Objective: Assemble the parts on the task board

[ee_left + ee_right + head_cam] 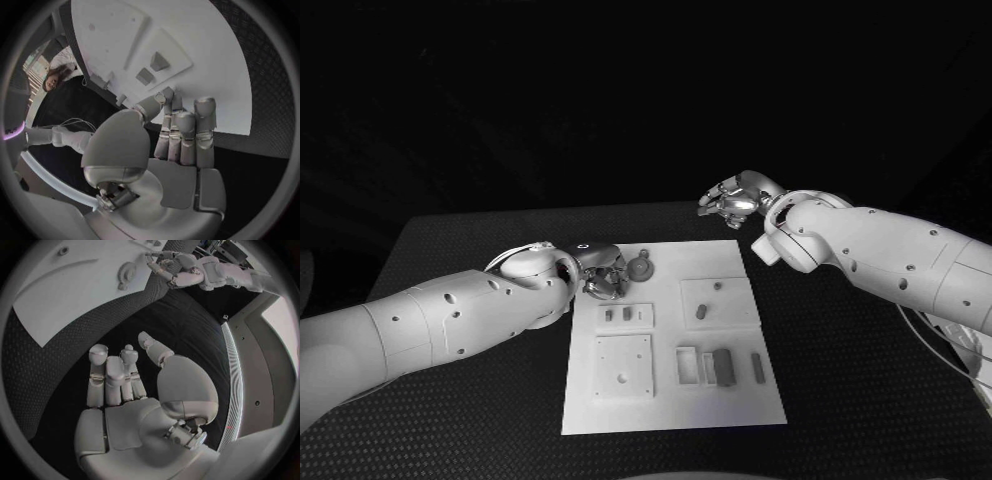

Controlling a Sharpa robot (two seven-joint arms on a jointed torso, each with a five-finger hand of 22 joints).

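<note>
A white task board [672, 340] lies flat in the middle of my black bench [473, 420], its long side running away from me. On it sit several small grey parts: two short ones [626, 315] side by side on a raised square near the board's far left, two small parts [701, 313] on a raised square to the right of them, a larger raised square plate [625, 365] nearer to me on the left, and a row of upright and slim pieces [720, 367] near the middle right. A round, toothed, gear-like part [640, 267] lies at the board's far left corner.

My left hand [600, 272] hovers over that far left corner, just beside the gear-like part. In my left wrist view its fingers [185, 135] lie straight and close together, pointing at the board's edge, with a small grey part between them and the thumb [150, 106].

My right hand [734, 197] is raised beyond the board's far right corner, well apart from every part. In my right wrist view its fingers [109, 375] are loosely extended over bare bench, holding nothing.
</note>
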